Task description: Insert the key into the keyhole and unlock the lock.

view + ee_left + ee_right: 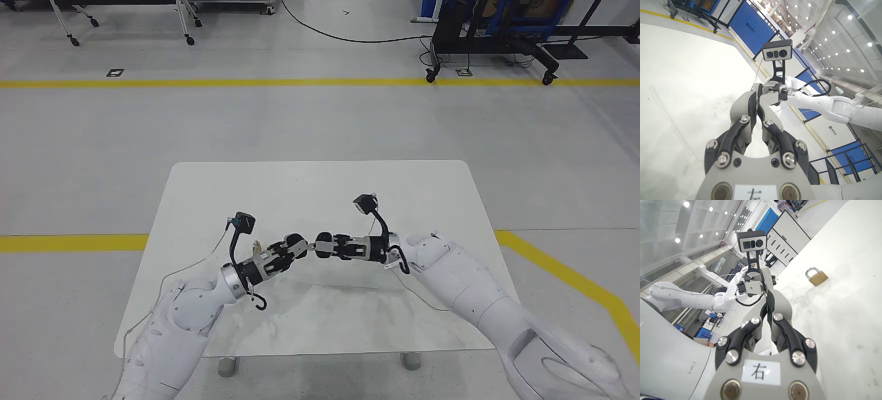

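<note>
There, a blocky brass padlock [817, 277] lies flat on the smooth table [848, 298].

A white rectangular table with rounded corners [320, 190] lies beneath both pairs of jaws, which meet over its middle, and its top spreads well past them on every side; small dark specks [723, 106] dot the surface just beside the jaws. Well beyond the jaws, past the table's far edge, a long yellow floor stripe [300, 82] crosses the pale grey floor [300, 130], and a second yellow stripe [70, 242] runs level with the jaws, out beside the table. Behind the first stripe are a black wheeled frame [480, 45], a loose black cable [350, 40] and a small square floor marker [115, 73]. Blue wall panels [745, 28] and a white cabinet with dark-edged drawers [783, 247] stand far from the jaws
</note>
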`<state>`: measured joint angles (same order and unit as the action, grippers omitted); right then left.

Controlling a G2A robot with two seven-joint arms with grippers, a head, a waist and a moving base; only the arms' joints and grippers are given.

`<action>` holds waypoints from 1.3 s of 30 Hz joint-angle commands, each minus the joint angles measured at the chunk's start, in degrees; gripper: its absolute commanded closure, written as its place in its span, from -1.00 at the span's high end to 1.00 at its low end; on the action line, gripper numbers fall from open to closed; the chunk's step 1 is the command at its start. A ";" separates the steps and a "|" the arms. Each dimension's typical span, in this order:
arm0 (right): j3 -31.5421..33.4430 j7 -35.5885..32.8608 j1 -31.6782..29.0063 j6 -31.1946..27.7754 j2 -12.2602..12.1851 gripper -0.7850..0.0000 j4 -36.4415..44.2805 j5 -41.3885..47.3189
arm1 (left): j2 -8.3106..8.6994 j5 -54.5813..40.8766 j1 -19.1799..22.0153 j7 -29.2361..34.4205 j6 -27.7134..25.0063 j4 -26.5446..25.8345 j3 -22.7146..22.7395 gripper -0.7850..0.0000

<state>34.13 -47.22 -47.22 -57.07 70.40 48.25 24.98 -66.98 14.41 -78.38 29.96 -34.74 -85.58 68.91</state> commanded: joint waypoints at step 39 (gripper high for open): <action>-4.47 0.45 1.75 -0.46 -0.02 -1.00 -1.12 3.82 | 0.73 -1.22 0.54 -0.36 0.37 0.30 -0.73 1.00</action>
<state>29.65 -47.02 -45.51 -57.26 70.52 47.33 28.82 -66.30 13.47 -77.91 29.58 -34.38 -85.35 67.96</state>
